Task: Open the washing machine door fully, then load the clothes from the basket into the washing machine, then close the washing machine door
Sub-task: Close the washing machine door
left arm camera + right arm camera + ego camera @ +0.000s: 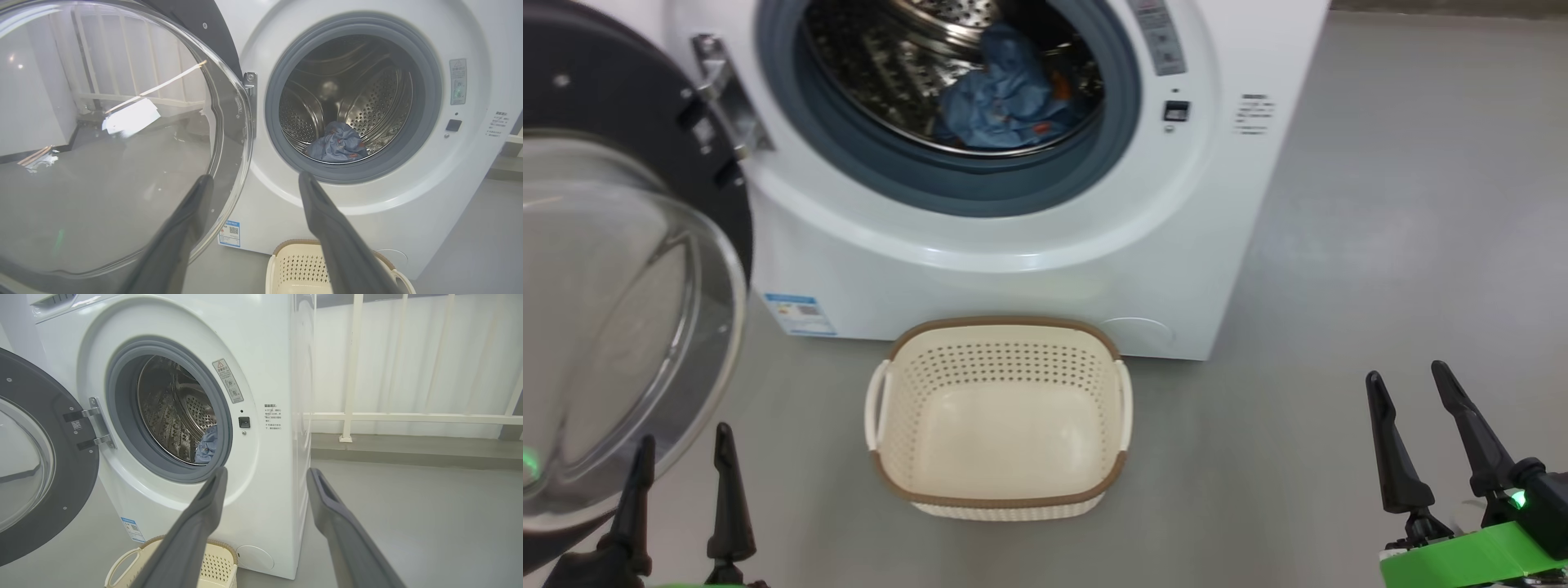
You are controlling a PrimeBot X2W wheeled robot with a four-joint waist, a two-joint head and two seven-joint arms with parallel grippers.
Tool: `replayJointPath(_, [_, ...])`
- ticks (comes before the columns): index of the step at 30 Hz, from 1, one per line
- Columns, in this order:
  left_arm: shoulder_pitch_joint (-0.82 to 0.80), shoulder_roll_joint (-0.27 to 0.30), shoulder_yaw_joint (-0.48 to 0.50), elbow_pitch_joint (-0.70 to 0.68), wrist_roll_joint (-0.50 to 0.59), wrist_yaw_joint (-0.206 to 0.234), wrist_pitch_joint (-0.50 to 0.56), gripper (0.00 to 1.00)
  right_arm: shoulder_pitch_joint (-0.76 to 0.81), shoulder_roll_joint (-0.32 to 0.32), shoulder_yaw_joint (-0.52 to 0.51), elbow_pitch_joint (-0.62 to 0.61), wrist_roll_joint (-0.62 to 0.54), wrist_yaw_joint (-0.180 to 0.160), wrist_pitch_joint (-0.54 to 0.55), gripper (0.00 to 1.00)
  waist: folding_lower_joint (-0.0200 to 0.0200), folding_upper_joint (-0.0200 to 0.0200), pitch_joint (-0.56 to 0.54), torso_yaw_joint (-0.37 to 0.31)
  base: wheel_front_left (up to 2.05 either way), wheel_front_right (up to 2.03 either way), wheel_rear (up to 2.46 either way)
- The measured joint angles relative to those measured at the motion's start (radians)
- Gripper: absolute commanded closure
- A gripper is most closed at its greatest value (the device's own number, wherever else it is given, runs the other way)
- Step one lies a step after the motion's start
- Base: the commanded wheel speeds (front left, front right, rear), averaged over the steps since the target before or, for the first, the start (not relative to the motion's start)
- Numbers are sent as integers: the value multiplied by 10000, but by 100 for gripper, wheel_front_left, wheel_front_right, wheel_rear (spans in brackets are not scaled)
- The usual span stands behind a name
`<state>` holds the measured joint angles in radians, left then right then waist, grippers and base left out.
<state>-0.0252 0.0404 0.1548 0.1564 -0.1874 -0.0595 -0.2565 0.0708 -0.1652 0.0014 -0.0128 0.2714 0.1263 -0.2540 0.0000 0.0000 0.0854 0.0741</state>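
The white washing machine [1045, 269] stands ahead with its round black door [621, 327] swung wide open to the left, clear glass bowl bulging toward me. Blue clothes [1005, 90] lie inside the steel drum, also seen as clothes [337, 143] and clothes [206, 445]. The cream basket [1001, 494] with brown rim sits on the floor before the machine, nothing inside it. My left gripper [686, 457] is open at lower left, just in front of the door's glass. My right gripper [1409, 388] is open at lower right, well right of the basket, holding nothing.
Grey floor [1380, 245] spreads to the right of the machine. A white railing and curtain [408, 375] stand behind a low step [408, 447] beyond the machine's right side. The door's hinge [723, 98] juts out at the drum's left.
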Motion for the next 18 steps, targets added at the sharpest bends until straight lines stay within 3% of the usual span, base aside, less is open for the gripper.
replayJointPath(18, [106, -6, -460, -192, -596, 270, 0, 0, -40, -326, 251, 6, 0, 0, 0, 0, 0, 0, 201, 2601, 0, 0, 0])
